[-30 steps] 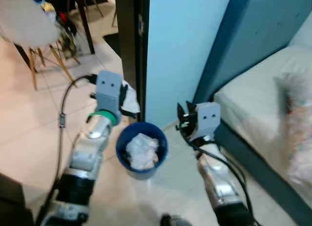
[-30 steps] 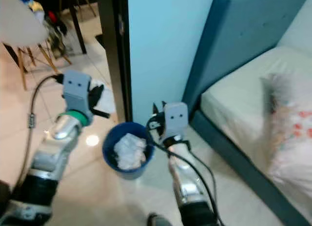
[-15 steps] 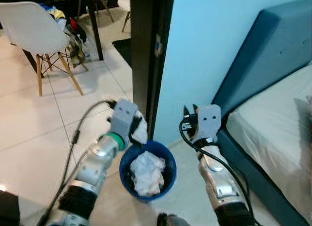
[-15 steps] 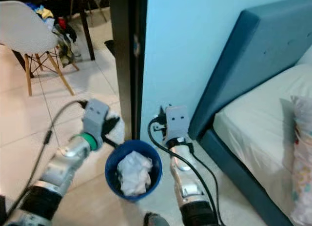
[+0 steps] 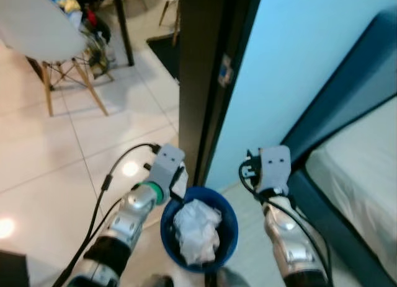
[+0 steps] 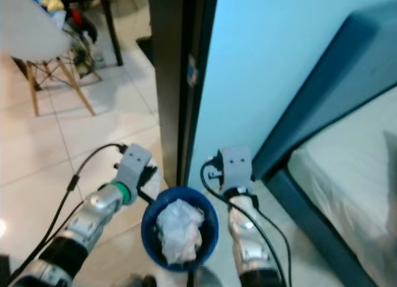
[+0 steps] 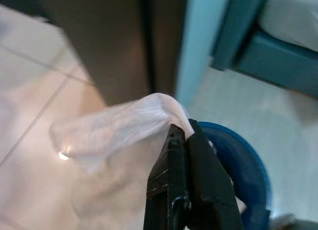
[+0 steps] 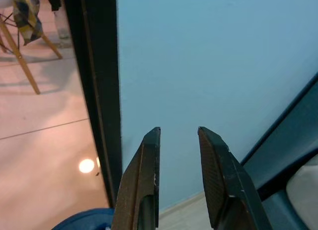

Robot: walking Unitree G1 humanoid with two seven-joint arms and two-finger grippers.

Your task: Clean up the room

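Observation:
A blue round bin (image 5: 230,228) stands on the tiled floor between my two arms, with crumpled white paper (image 5: 197,230) inside. My left gripper (image 7: 183,133) is shut on a white tissue (image 7: 119,125), held just beside the bin's left rim (image 7: 248,165). The tissue (image 5: 180,183) also peeks out past the left wrist. My right gripper (image 8: 178,135) is open and holds nothing, raised to the right of the bin and pointing at the light blue wall (image 8: 208,56).
A dark door frame (image 5: 208,76) rises right behind the bin. A blue bed frame (image 5: 347,113) with a white mattress is on the right. A white chair (image 5: 37,33) with wooden legs stands at the far left on the tiles.
The camera has tilted and shifted, so the bin sits lower in view. My left gripper with the tissue has come down closer to the bin's rim. The right gripper stays open.

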